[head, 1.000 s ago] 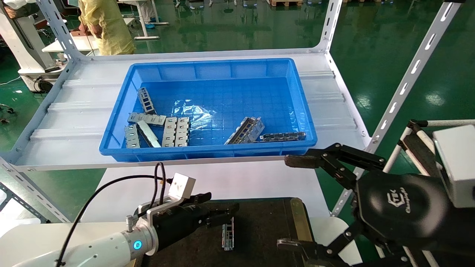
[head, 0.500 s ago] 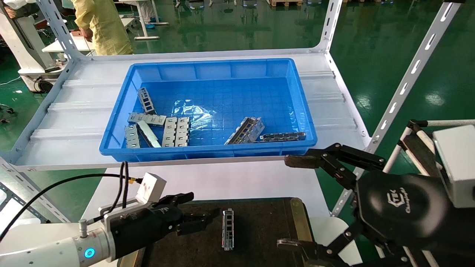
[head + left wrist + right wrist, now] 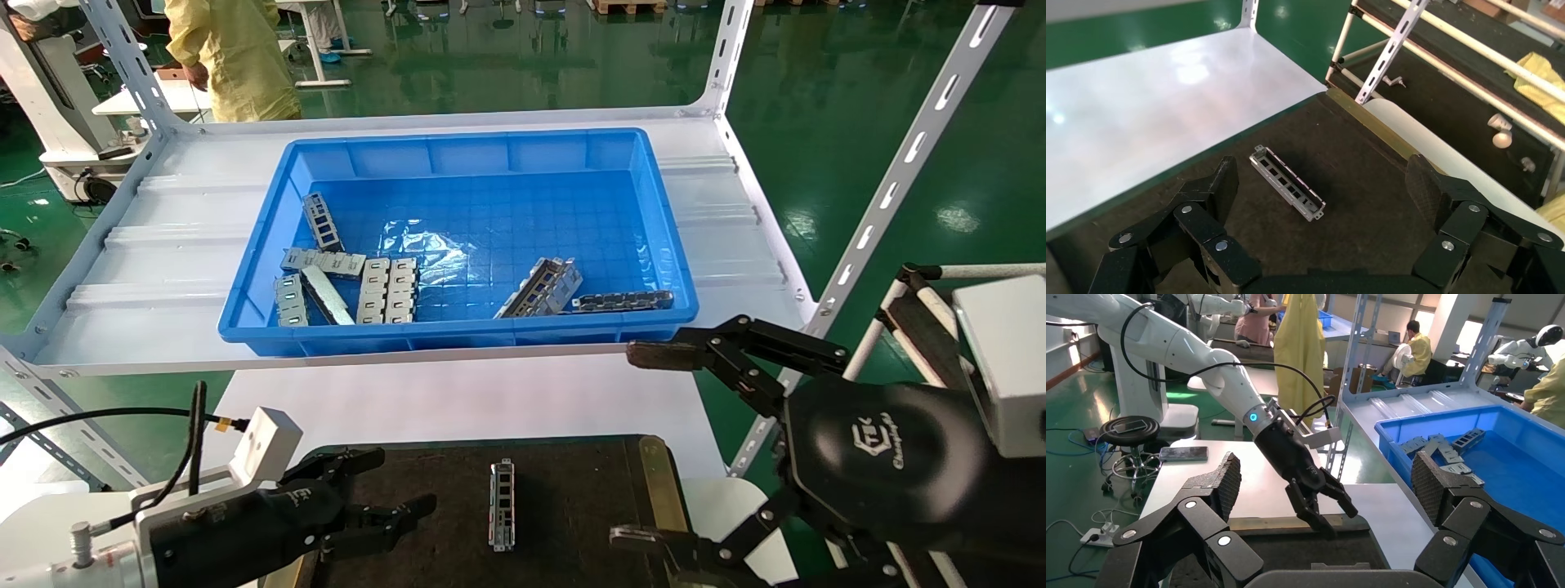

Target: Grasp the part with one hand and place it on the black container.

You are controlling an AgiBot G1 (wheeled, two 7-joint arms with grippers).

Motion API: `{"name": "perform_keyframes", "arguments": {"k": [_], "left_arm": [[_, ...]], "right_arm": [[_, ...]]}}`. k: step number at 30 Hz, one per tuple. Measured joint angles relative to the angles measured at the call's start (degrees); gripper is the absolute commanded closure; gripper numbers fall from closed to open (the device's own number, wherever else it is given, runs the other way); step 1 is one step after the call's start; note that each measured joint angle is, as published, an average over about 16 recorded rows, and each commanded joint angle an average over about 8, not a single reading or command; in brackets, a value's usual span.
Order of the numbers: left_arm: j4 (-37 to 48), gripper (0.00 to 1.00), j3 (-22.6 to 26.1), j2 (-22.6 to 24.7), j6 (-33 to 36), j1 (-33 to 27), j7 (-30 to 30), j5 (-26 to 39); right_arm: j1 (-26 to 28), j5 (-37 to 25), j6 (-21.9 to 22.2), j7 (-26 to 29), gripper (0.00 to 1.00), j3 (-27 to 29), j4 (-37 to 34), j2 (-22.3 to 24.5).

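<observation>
While green factory floor surrounds the white shelf [image 3: 163,245], the part [image 3: 501,504] lies on the black container [image 3: 572,490]; left gripper [image 3: 384,490], spread empty, has retreated toward eight o'clock; right gripper [image 3: 654,445] gapes.

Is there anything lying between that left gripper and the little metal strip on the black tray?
Nothing visible does. The part lies alone on the black container, and only bare black surface separates it from the open left gripper. The right gripper hangs off to the other side.
</observation>
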Motion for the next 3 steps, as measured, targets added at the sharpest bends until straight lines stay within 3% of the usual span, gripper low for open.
{"name": "perform_keyframes", "arguments": {"k": [3], "left_arm": [[-0.5, 0.0, -0.5, -0.8, 0.6, 0.6, 0.8, -0.4]], "right_arm": [[0.0, 0.0, 0.0, 0.0, 0.0, 0.0, 0.0, 0.0]]}}
